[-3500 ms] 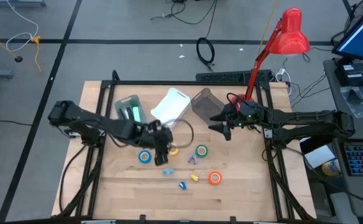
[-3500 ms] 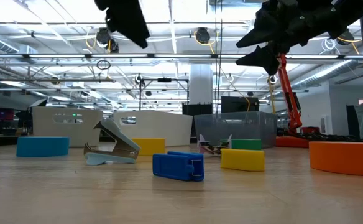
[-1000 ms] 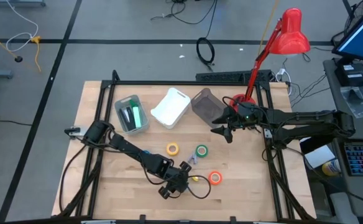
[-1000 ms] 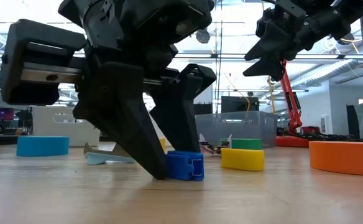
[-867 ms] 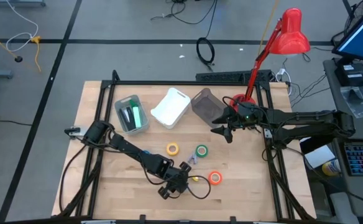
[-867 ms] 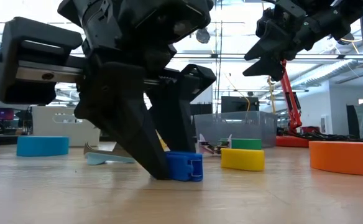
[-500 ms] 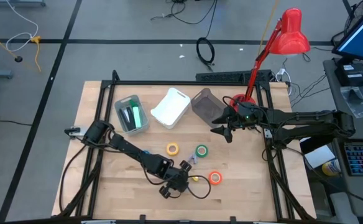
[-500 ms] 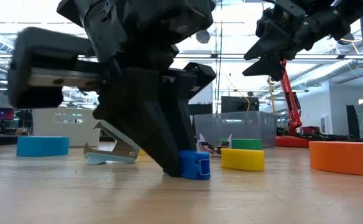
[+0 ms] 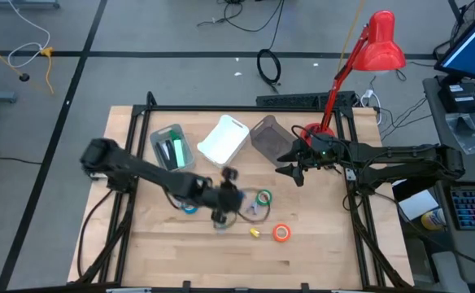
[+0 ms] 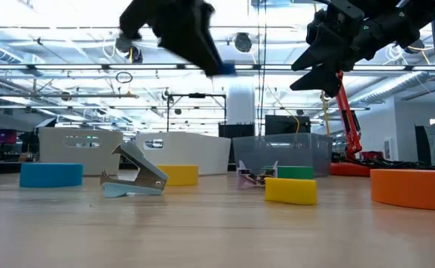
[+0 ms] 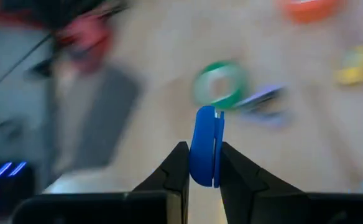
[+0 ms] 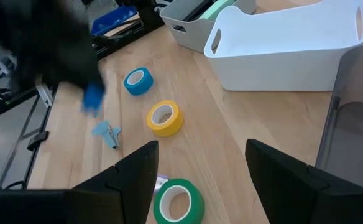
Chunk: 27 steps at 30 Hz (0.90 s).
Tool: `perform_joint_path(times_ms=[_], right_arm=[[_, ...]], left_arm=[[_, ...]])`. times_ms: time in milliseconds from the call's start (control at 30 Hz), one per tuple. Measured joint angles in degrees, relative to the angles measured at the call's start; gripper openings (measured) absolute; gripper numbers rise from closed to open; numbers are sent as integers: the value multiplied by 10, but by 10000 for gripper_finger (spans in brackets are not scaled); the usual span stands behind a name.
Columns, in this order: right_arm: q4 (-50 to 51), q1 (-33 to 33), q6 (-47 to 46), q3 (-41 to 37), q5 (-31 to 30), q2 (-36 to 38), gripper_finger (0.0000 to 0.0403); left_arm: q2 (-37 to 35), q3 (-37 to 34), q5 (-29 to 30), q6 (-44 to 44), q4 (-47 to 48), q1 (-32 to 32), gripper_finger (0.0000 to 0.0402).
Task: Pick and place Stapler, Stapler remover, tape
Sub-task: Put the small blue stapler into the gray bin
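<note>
Between the left gripper (image 11: 201,163) fingers, a small blue stapler (image 11: 204,146) is clamped, lifted above the desk (image 9: 319,244). Right gripper (image 12: 200,163) waits released. Judged progress: early; four tape rolls remain unplaced.

Blue, yellow, green, orange tape rolls (image 12: 138,81); blue stapler (image 11: 205,147) between dark fingers (image 11: 176,165); white bin (image 12: 293,43).

Bare wood lies before the yellow stapler (image 9: 254,233) and orange tape (image 9: 281,233); three bins (image 9: 224,140) wall the back.
</note>
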State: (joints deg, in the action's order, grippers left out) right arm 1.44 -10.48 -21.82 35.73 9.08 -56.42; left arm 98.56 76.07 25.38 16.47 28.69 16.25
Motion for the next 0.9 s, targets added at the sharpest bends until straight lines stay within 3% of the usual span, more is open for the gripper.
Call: perform_joint_path(times_ms=[167,300,433,567,900], right_arm=[[1,0,0,0,0,0,235],[1,0,0,0,0,0,235],[0,0,2,0,0,0,235],[1,-1,4,0,0,0,235],[1,-1,5,0,0,0,235]], left_arm=[[-86,0,135,-106,125,-42,74],[-142,0,187,-233,252,-91,64],[-172,0,192,-344,349,-155,57],[-172,0,177,-399,418,-224,68],[-165,-33,94,-385,481,-373,56]])
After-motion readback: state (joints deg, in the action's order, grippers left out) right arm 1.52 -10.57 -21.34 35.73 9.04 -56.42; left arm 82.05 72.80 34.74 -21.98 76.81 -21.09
